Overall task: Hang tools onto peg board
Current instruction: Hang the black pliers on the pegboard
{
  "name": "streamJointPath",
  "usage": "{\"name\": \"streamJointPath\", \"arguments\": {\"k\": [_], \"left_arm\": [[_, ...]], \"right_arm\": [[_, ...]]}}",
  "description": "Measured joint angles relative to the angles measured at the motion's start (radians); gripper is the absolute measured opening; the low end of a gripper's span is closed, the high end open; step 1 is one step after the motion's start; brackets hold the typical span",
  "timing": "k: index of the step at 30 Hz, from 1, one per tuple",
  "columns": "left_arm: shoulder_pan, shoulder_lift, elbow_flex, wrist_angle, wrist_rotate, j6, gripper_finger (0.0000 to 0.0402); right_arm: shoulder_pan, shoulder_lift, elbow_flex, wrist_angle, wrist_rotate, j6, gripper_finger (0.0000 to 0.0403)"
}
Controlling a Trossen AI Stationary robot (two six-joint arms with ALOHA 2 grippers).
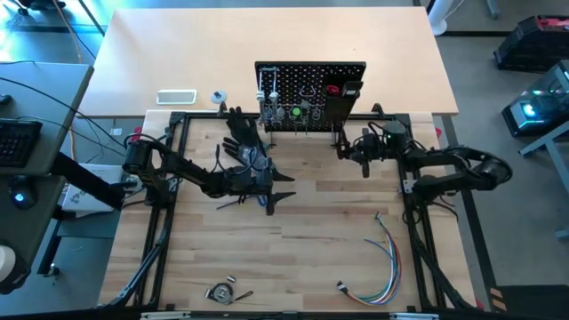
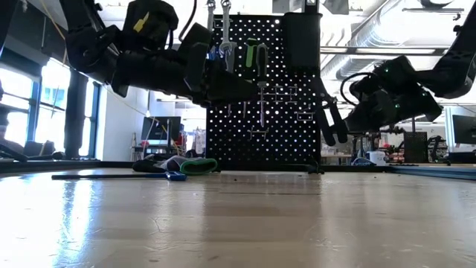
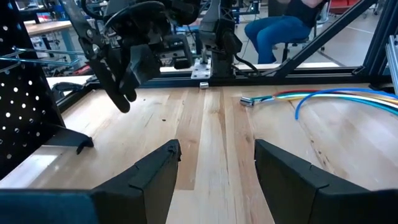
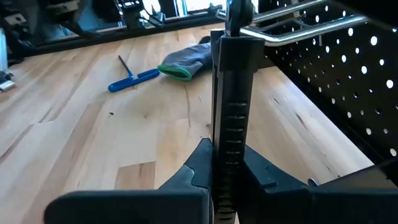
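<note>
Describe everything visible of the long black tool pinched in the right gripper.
The long black bar-shaped tool looks like matte plastic or metal, with ribbed markings along its face. It stands upright, clamped between the right gripper fingers, which are shut on its lower part. Its top end reaches a silver metal hook jutting from the black perforated peg board; whether it is seated on the hook cannot be told. It hangs above the wooden table, not touching it.

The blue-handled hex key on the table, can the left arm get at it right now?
Probably yes. The left gripper is open and empty, and the blue-handled hex key lies flat on bare wood beside the glove, with nothing on top of it.
</note>
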Motion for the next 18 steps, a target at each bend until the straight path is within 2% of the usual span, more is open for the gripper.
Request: {"name": "streamJointPath", "arguments": {"k": [9,13,18], "left_arm": [[0.0,0.0,0.0,-0.001,-0.001,0.032,0.0202],[0.0,0.0,0.0,0.0,-0.001,0.026,0.0202],[0.0,0.0,0.0,0.0,-0.001,0.026,0.0202]], "right_arm": [[-0.021,0.0,0.0,-0.042,-0.041,-0.026,0.0021],[-0.021,0.0,0.0,-0.048,-0.092,-0.021,0.0021],[-0.021,0.0,0.0,-0.045,-0.086,-0.026,0.0021]]}}
